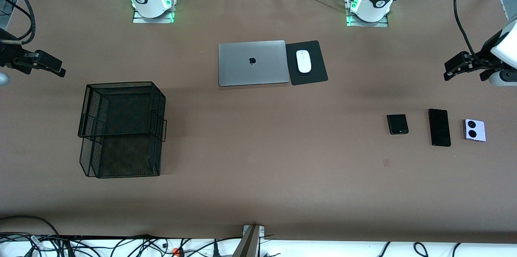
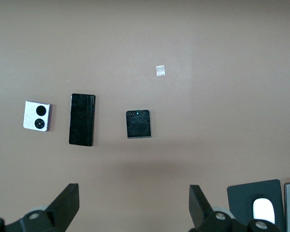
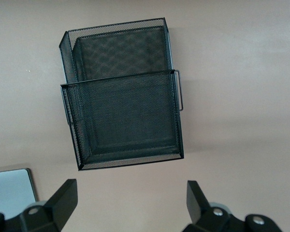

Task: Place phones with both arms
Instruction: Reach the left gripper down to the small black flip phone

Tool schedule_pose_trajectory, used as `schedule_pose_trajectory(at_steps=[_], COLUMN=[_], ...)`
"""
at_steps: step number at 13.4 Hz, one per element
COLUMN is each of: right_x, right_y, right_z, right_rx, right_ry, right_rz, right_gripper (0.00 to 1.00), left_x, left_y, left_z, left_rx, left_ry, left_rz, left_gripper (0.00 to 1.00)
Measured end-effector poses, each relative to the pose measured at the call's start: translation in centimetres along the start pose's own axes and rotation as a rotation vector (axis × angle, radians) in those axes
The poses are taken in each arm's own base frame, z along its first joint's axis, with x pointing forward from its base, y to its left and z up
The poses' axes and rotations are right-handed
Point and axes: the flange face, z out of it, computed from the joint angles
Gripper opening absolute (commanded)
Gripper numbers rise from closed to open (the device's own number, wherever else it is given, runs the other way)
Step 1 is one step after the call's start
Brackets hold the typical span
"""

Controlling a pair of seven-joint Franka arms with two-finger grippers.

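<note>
Three phones in row on surface toward left arm's end: black folded phone, slim black slab, lilac phone (two dark lenses up). Left claw wide, empty, over bare surface near phones. Right claw wide, empty, above surface beside mesh basket. Both arms waiting.

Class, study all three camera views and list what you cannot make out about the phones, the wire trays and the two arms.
- Black slab phone: front and left wrist views, too dark to tell which face is up.
- Mesh trays: lower tray's floor partly hidden by the upper tray, front and right wrist views.
- Left gripper and right gripper: arms cut off by the front view's edges.
</note>
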Motion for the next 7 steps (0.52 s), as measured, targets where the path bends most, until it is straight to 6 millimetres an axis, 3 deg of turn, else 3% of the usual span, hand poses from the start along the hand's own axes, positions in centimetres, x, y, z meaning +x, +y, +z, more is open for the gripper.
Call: schedule_pose_trajectory(at_steps=[7], right_x=[0.04], right_y=[0.00], right_z=[-0.03], right_rx=[0.000], right_ry=[0.003], right_rz=[0.000], right_gripper=[1.00], left_x=[-0.37], left_y=[-0.20], left_z=[0.40], left_rx=[0.000], left_ry=[-0.040], left_rz=[-0.004], left_gripper=[1.00])
